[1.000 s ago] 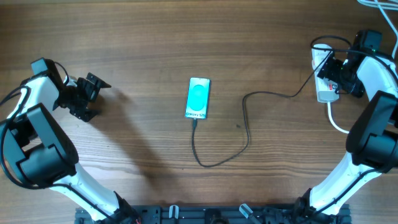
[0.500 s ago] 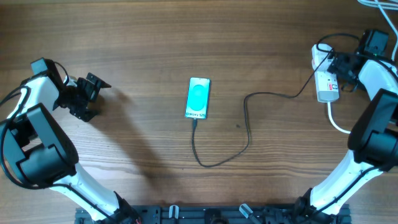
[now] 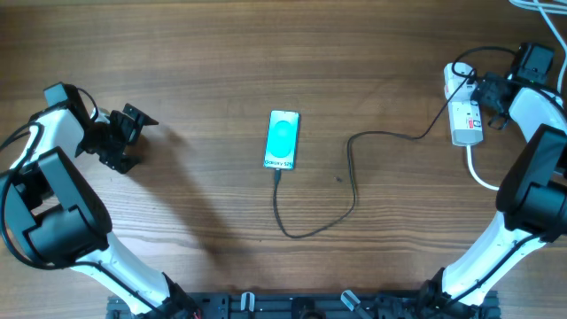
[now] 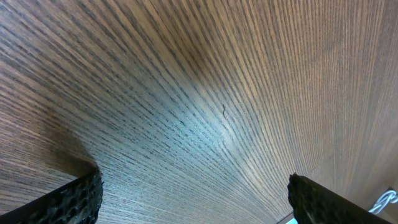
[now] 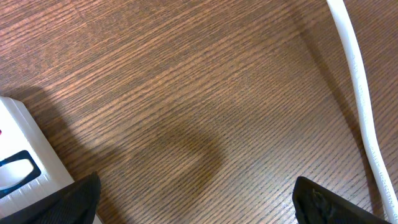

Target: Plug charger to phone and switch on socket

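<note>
The right jaws stand wide apart, fingertips (image 5: 74,202) low in the wrist view over bare worktop (image 5: 205,106). The socket (image 5: 28,140) lies at their 9 o'clock and a thick white cord (image 5: 357,81) at 2 o'clock. Overhead, they hang just beside the socket's 3 o'clock edge.

The charger (image 3: 353,177) loops from the socket to the 6 o'clock end of the phone (image 3: 283,139), which lies mid-worktop. It looks seated there, so probably only switching on remains.

To do that well, the arm should shift toward 9 o'clock and centre one fingertip over what looks like the rocker switch (image 5: 15,169). It should then press straight down without skidding the strip or snagging the cable.

The left jaws, fingertips (image 4: 68,199) also apart, idle well away at the worktop's 9 o'clock.
</note>
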Robot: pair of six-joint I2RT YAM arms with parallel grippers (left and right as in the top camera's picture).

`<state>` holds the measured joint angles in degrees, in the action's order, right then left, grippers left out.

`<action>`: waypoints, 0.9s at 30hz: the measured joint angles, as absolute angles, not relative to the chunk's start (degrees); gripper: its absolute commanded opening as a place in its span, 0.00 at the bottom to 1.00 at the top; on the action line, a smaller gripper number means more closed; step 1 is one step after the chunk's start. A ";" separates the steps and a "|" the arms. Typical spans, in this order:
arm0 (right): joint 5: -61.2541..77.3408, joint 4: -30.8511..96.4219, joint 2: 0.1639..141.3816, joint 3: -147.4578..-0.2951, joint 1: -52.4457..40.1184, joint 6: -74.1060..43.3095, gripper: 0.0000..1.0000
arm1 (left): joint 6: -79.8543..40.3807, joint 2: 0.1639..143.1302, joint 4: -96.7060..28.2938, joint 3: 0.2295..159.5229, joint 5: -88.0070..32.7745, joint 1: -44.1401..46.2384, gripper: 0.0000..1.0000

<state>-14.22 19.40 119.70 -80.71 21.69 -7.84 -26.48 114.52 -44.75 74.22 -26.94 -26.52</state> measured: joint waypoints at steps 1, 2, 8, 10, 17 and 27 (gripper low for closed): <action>-14.22 19.40 119.70 -80.71 21.69 -7.84 1.00 | -26.48 114.52 -44.77 74.22 -26.94 -26.52 1.00; -14.22 19.40 119.70 -80.71 21.69 -7.84 1.00 | -26.48 114.52 -44.77 74.22 -26.94 -26.52 1.00; -14.22 19.38 119.70 -80.71 21.69 -7.84 1.00 | -26.48 114.52 -44.77 74.22 -26.94 -26.52 1.00; -14.22 19.38 119.70 -80.71 21.69 -7.84 1.00 | -26.48 114.52 -44.77 74.22 -26.96 -26.52 1.00; -14.22 19.38 119.70 -80.71 21.69 -7.84 1.00 | -26.48 114.52 -44.77 74.22 -26.94 -26.52 1.00; -11.40 19.09 109.86 -80.71 19.86 -8.12 1.00 | -26.48 114.52 -44.77 74.22 -26.94 -26.52 1.00</action>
